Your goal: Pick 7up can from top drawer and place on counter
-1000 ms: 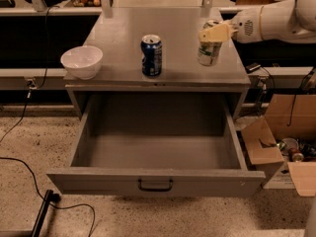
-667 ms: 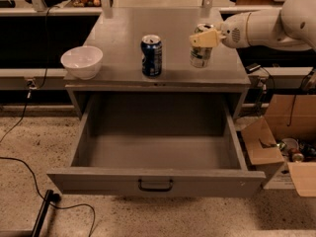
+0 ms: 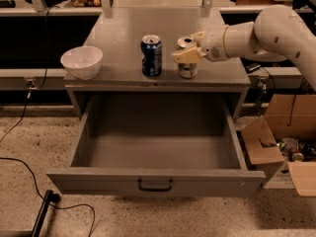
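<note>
From the left, a white bowl [image 3: 82, 61] is sitting on the counter [image 3: 123, 26], with a dark blue can [image 3: 151, 55] in the middle and the 7up can [image 3: 187, 59] standing just beside it to the right. The gripper [image 3: 186, 46] is reaching in from the right, its 2 fingers [image 3: 185, 55] opening around the can's upper part. The top drawer [image 3: 158, 177] is hanging open and empty below.

The can looks to be on or just above the surface. To finish well, the arm should be spreading the fingers the rest of the way and drawing back right, away from the blue can.

Compared with 1 second ago, the can and gripper have been travelling left and nearer, now closing on the blue can.
</note>
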### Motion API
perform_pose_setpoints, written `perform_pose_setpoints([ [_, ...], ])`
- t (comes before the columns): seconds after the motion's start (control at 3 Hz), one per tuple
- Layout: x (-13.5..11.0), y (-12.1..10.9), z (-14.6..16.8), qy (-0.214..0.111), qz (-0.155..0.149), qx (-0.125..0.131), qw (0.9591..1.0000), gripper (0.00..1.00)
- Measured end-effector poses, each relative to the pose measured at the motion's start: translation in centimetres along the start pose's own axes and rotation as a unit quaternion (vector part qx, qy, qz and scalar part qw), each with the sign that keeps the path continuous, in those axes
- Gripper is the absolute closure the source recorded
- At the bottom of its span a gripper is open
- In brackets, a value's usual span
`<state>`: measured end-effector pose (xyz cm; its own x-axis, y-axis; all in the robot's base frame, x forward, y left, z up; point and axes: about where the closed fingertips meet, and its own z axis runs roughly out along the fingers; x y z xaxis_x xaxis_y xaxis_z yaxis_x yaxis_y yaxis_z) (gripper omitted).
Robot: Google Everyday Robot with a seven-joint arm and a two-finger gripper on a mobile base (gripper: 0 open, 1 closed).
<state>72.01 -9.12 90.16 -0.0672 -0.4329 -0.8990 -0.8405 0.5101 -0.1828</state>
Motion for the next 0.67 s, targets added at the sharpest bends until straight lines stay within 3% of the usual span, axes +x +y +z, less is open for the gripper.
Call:
perform_pose_setpoints([
  [0.33,-0.02,0.12,0.23,0.000,-0.001,-0.002,1.0000,0.00],
  [0.67,-0.02,0.12,0.23,0.000,-0.001,-0.002,1.0000,0.00],
])
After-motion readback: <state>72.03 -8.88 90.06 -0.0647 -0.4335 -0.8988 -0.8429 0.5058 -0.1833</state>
